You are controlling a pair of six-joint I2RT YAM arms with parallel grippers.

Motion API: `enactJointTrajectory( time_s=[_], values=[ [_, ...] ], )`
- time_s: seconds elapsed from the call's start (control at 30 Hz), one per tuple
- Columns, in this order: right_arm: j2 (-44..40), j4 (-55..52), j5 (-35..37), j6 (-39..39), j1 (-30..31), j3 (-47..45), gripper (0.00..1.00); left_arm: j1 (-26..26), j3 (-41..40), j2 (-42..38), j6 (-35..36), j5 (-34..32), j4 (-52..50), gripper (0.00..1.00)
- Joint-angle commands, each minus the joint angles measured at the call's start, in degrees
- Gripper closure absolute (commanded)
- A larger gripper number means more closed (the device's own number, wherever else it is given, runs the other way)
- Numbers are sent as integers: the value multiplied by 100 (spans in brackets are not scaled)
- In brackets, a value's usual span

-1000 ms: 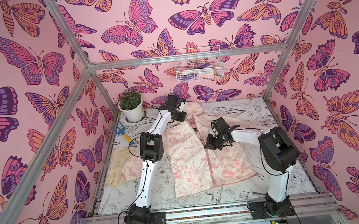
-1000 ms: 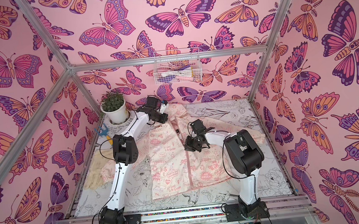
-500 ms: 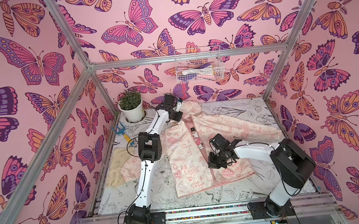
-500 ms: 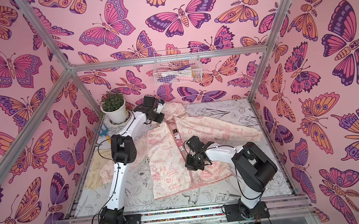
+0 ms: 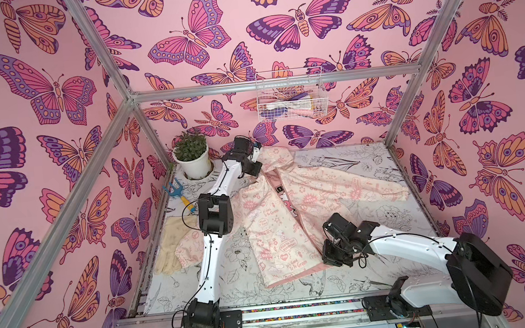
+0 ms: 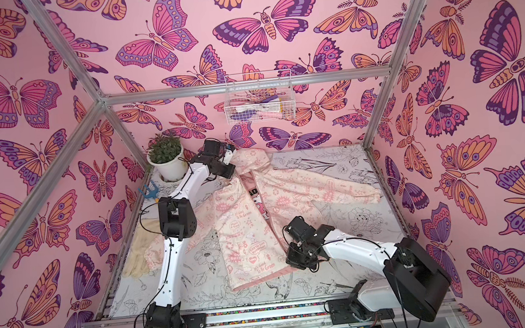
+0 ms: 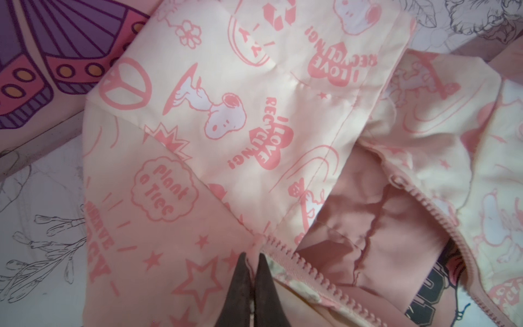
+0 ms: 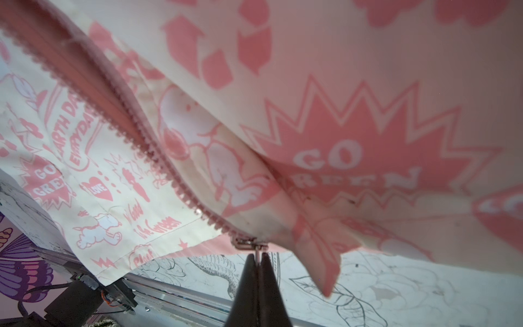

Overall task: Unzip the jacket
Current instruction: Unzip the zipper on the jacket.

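The cream-pink printed jacket (image 5: 276,225) (image 6: 244,231) lies flat on the table, hood toward the back wall. My left gripper (image 7: 252,256) is shut on the fabric at the top end of the pink zipper teeth (image 7: 297,267), by the collar (image 5: 257,173). At the jacket's hem near the front edge, my right gripper (image 8: 257,254) (image 5: 331,257) is shut on the metal zipper pull, just below the slider (image 8: 249,243). Above the slider the two rows of teeth (image 8: 147,147) stand apart, and pink lining (image 7: 368,226) shows between the front panels.
A potted plant (image 5: 193,158) stands in the back left corner, with a blue garden fork (image 5: 177,191) and a cream glove (image 5: 172,244) along the left side. A wire basket (image 5: 289,99) hangs on the back wall. The metal rail (image 5: 300,310) runs along the front.
My right gripper has travelled from the jacket's chest down to its hem, toward the front edge, with the zipper pull in it. The front has parted. My left gripper stays at the collar.
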Motion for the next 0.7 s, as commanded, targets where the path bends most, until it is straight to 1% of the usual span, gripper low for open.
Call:
enactJointTrajectory(
  time_s=[0.0,0.1,0.2,0.37,0.47,0.57,0.67],
  values=[
    [78,-1100,-207,-27,107,-237,100,220,83,-79,64,-340,635,100],
    [131,-1285,-176,-323,99,-42,100,220,-224,-336,97,-339,683,100],
    [234,-1464,-136,-621,102,235,100,219,-863,-822,264,-317,956,100],
    [421,-1884,136,-1028,-39,569,99,220,-2594,-1911,488,-309,2089,100],
    [475,-1878,140,-1238,-286,504,100,225,-3296,-2312,515,-348,2503,100],
    [544,-1835,241,-1600,-628,510,100,225,-3557,-2418,547,-342,2573,100],
    [499,-1480,-87,-2081,-782,680,100,228,-3664,-2391,573,-352,2568,100]
  ],
)
